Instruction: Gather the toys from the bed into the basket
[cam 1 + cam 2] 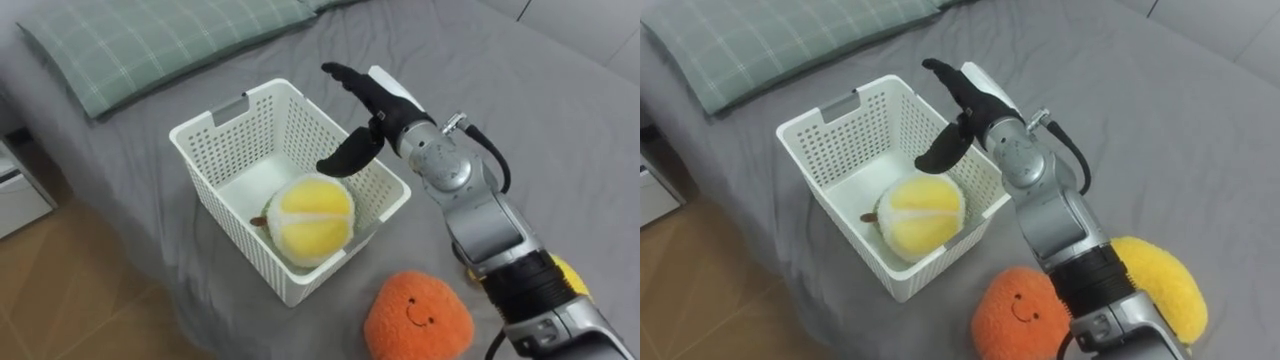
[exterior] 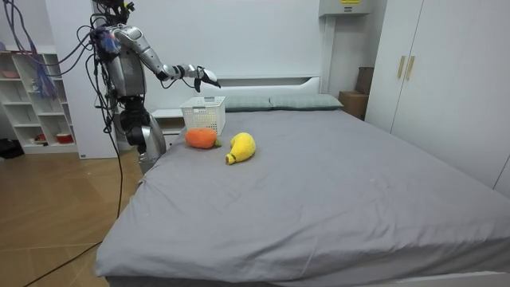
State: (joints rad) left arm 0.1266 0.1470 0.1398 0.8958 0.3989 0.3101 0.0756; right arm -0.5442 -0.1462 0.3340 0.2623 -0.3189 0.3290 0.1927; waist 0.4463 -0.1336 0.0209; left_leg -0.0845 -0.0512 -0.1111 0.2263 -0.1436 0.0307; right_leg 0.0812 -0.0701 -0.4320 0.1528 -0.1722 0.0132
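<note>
Learner: Basket holds one toy as I read it, the round yellow plush lying in its near corner. Where does that leave the right hand?

Coach: Above the basket's far right rim, fingers straight and spread, thumb hanging down toward the inside, nothing in it. Empty hand, one toy in, so I'd judge the step in hand is going for the next one.

Learner: Which one?

Coach: The orange plush lies on the bed just beside the basket's near right corner, apart from it. The long yellow plush sits beyond that, farther from the basket on the same side, partly hidden by the forearm. Orange is closer, so take it first.

Learner: Anything to mind?

Coach: Keep the hand clear of the rim when swinging away. The thumb is above the wall now, but if it caught, a light basket like that would likely slide or tip on the sheet. Come down on the orange plush from above with fingers wide, then close round its body. It looks soft, so take a full handful, not a pinch of fabric. Carry it back high over the rim and let go over the empty half, the pillow side of the basket, not on top of the round one
</note>
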